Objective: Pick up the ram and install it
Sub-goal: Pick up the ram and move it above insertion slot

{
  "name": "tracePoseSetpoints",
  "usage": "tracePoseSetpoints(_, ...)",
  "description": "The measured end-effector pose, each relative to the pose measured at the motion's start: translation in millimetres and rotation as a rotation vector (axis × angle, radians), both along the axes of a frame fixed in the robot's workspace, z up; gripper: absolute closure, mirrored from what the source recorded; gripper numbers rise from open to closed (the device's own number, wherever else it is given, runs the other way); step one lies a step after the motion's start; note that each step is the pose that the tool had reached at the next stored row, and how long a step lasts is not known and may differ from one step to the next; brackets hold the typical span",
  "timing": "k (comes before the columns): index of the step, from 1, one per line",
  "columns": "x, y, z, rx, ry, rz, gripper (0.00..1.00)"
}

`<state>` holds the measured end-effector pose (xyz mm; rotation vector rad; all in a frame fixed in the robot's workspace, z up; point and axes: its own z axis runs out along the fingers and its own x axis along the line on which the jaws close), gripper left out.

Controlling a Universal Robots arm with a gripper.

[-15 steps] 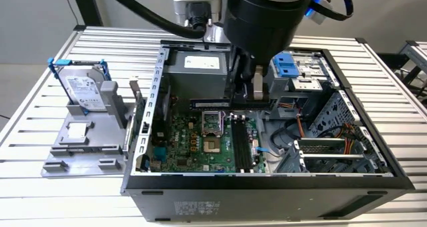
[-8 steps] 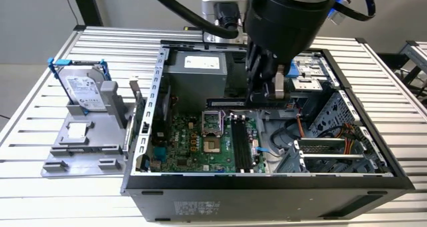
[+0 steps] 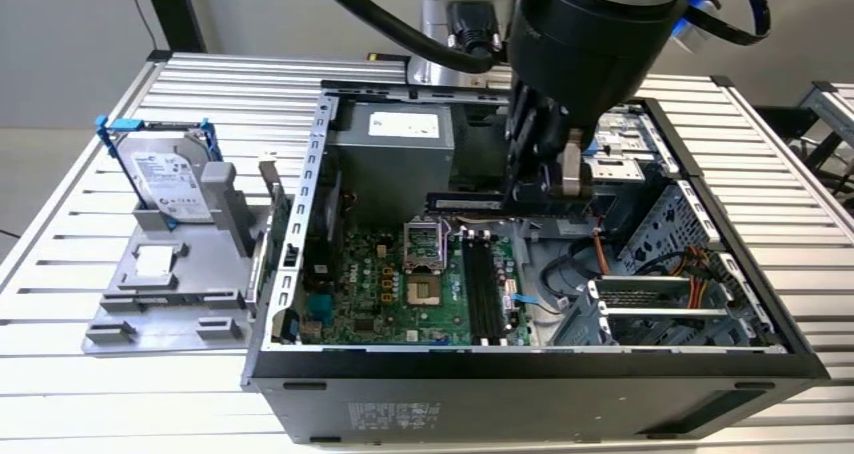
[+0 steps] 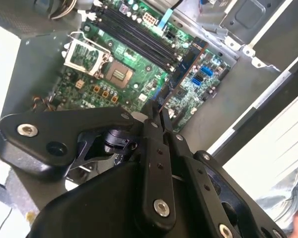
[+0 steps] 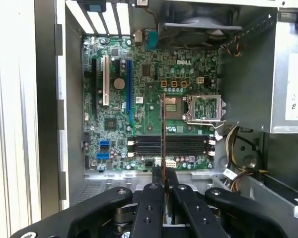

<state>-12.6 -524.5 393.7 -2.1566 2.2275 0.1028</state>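
Note:
The ram is a thin dark-green stick, and my gripper is shut on one end of it, inside the open computer case above the motherboard. In the exterior view the stick pokes out toward that view's left, hanging above the black memory slots without touching them. In the first wrist view the ram appears edge-on, rising from my gripper and crossing the black slots. In the second wrist view the ram runs from my gripper out over the board beside the slots.
A grey power supply stands at the back of the case and a metal drive cage with cables fills its right. Outside the case, on the exterior view's left, a grey fixture holds a blue-framed hard drive and a small silver chip.

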Motion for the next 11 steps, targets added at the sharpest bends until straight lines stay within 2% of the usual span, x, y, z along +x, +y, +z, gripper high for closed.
tracePoseSetpoints(11,3.0,1.1,-0.3,0.0000,0.0000,-0.098,1.00)
